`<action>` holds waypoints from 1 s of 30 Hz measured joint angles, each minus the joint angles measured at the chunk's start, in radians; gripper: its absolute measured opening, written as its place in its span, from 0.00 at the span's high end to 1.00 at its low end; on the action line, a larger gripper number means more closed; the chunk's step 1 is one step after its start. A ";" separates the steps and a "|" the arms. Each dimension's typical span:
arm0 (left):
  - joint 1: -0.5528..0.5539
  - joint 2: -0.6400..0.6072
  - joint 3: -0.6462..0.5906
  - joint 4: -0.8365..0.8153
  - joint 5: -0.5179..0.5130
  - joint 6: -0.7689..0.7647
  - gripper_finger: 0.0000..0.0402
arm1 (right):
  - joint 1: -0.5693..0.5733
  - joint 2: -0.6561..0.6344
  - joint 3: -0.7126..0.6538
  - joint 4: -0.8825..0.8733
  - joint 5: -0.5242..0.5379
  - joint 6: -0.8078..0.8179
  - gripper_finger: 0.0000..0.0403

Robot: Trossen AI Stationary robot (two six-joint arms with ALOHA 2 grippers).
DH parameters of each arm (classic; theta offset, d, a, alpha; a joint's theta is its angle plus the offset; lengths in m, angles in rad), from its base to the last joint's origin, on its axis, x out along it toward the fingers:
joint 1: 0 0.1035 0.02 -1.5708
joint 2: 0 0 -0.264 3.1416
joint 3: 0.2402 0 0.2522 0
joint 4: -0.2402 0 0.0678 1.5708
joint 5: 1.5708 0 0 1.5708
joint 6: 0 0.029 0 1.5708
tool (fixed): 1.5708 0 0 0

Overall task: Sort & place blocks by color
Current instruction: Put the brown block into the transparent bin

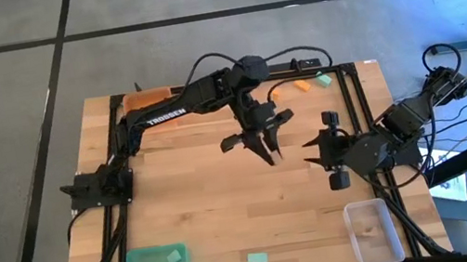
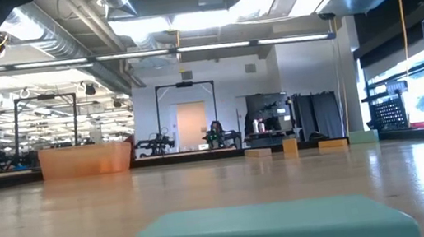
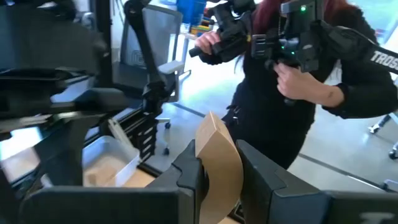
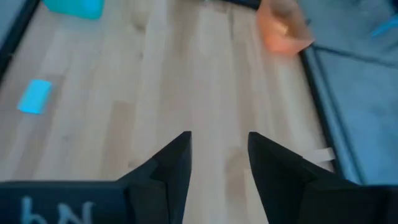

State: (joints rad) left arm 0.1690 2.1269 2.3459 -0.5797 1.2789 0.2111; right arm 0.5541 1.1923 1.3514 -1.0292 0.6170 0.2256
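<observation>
My left gripper (image 3: pixel 219 163) hangs over the middle of the table (image 1: pixel 264 145) and is shut on a pale wood block (image 3: pixel 217 146). My right gripper (image 4: pixel 217 142) waits open and empty at the table's right side (image 1: pixel 314 151), high above the boards. Two teal blocks (image 1: pixel 175 256) lie in the green tray (image 1: pixel 141 258). A single teal block (image 1: pixel 257 259) lies flat near the table's near edge, large in the low view (image 2: pixel 265 227). An orange block (image 1: pixel 302 85) and a teal block (image 1: pixel 324 80) lie by the far edge. My left gripper pinches the pale wood block between its two fingers (image 3: pixel 186 171). The block's upper part (image 3: pixel 214 127) juts out past the fingertips. The block is lifted clear of the table, with only the room behind it.
The orange tray (image 1: pixel 153 97) sits at the far left corner, partly under my left arm. The clear tray (image 1: pixel 372 231) is at the near right corner. A person in dark clothes (image 3: pixel 292 93) stands beyond the table holding controllers. Bare boards (image 1: pixel 208 210) lie between the arms and the near edge.
</observation>
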 joint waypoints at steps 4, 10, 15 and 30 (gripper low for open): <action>0.026 0.000 0.000 0.000 -0.004 0.005 0.85 | 0.000 0.000 0.000 0.034 0.019 -0.081 0.66; 0.064 0.019 0.000 0.016 -0.003 -0.018 0.85 | 0.000 0.000 0.000 0.077 0.018 -0.133 0.68; 0.060 0.032 -0.001 0.018 0.017 -0.016 0.85 | -0.023 0.000 0.000 0.081 0.028 -0.126 0.68; 0.081 0.067 0.000 0.086 0.034 -0.053 0.85 | -0.070 0.000 0.000 0.158 0.029 -0.218 0.68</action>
State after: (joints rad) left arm 0.2497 2.1937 2.3462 -0.4941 1.3128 0.1578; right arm 0.4843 1.1923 1.3518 -0.8714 0.6457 0.0076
